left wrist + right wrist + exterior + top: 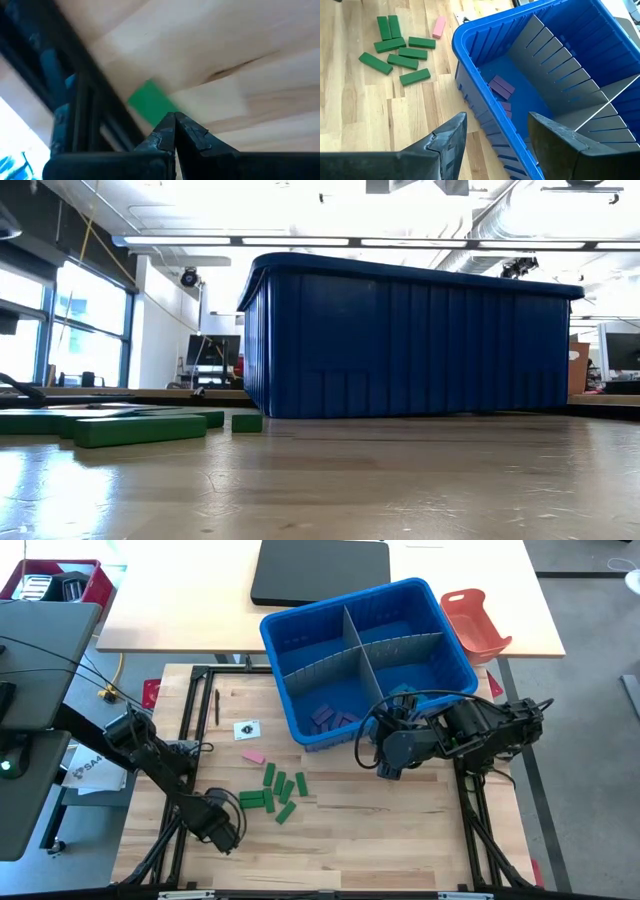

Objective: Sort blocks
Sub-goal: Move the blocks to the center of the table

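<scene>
On the wooden worktop [400, 830] a cluster of green blocks [277, 790] lies scattered in front of the blue bin [365, 655], with a single pink block [253, 757] just beyond them, nearer the bin's near-left corner. The bin is split into four compartments by grey slotted dividers [362, 645], and several purple blocks [501, 87] rest on the floor of the near-left compartment; what looks like a few blue ones [405, 693] lie in the near-right compartment, though they are hard to tell from the bin floor. The left tool [222, 830] sits low over the worktop at the near-left side, just beside the green cluster; in its wrist view its two fingers [192, 137] are pressed together with nothing between them, and one green block [150, 101] lies on the wood just past their tips. The right tool [385, 752] hangs at the near wall of the bin, over its rim, its fingers [447, 140] partly open and empty. From the low view the green blocks [130, 428] lie flat on the worktop to the left of the bin [410, 340], apart from its wall.
</scene>
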Motion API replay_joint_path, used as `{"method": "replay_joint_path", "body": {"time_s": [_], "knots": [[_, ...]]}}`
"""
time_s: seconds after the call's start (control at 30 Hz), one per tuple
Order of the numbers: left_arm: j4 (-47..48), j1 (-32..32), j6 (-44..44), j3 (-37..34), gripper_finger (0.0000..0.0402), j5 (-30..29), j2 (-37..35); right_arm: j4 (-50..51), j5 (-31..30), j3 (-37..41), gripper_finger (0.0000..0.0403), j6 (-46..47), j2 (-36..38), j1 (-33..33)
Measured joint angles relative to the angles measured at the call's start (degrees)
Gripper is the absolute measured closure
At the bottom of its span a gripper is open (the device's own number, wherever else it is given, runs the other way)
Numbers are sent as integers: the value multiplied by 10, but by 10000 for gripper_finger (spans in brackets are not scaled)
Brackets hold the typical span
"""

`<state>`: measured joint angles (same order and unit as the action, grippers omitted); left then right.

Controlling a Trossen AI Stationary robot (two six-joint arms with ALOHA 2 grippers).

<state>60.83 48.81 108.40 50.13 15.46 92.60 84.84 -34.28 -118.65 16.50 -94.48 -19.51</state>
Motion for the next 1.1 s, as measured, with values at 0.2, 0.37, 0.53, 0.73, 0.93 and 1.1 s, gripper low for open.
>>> {"method": "replay_joint_path", "body": {"time_s": [0.2, 0.37, 0.53, 0.73, 0.93, 1.1], "knots": [[-10, 19, 40, -23, 401, 47, 0, 0, 0, 0, 199, 0, 0, 0], [-19, 32, 51, -26, 402, 61, 0, 0, 0, 0, 199, 0, 0, 0], [-62, 33, 56, -25, 402, 11, -1, 0, 0, 0, 199, 0, 0, 0], [-77, 28, 65, -23, 402, -61, -3, 0, 0, 0, 199, 0, 0, 0], [-81, -1, 19, -22, 401, -167, -4, 0, 0, 0, 199, 0, 0, 0], [-81, -47, -45, -24, 402, -263, -1, 0, 0, 0, 199, 2, 0, 0]]}}
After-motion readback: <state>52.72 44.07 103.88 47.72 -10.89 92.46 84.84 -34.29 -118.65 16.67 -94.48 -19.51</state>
